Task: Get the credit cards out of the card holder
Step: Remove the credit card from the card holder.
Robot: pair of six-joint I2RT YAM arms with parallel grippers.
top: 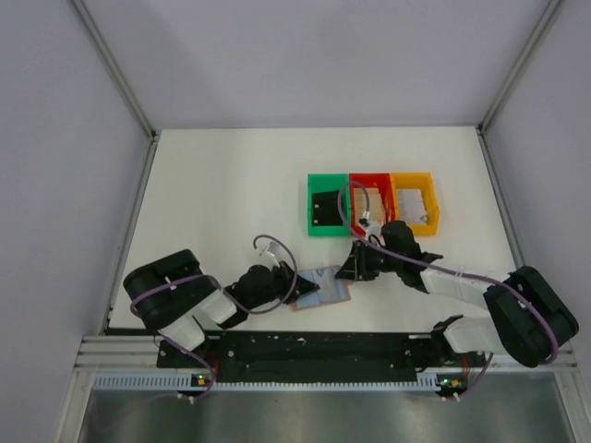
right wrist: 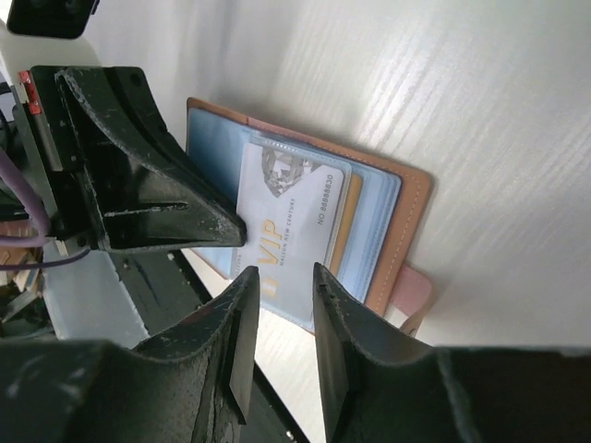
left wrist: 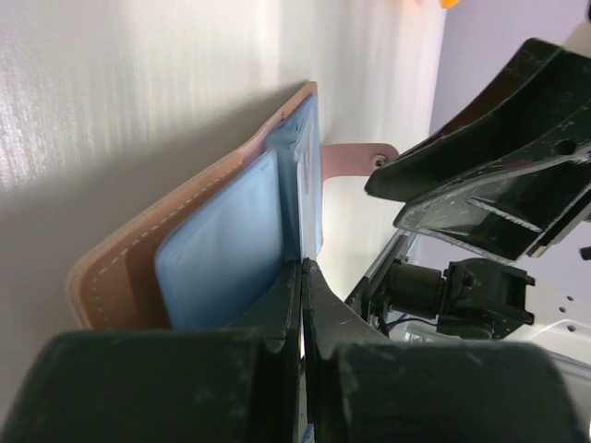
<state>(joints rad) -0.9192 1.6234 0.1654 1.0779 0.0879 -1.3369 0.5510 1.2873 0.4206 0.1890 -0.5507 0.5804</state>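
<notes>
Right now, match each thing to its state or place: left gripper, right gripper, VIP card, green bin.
Things: 1 left gripper; 2 right gripper; 3 VIP card; 4 green bin.
States: A leftmost in its row; B jaws apart; C sticking out of a card holder pocket; D shut on the card holder.
Pairs: 1-D; 2-B; 3-C; 4-A.

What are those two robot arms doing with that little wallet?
They're trying to get the cards out of it. The left end effector is pinched shut on the blue inner flap of the card holder, holding it open. The right end effector is open, with its fingers right at the end of a white VIP card that sticks out of a pocket. The card isn't out yet.
</notes>
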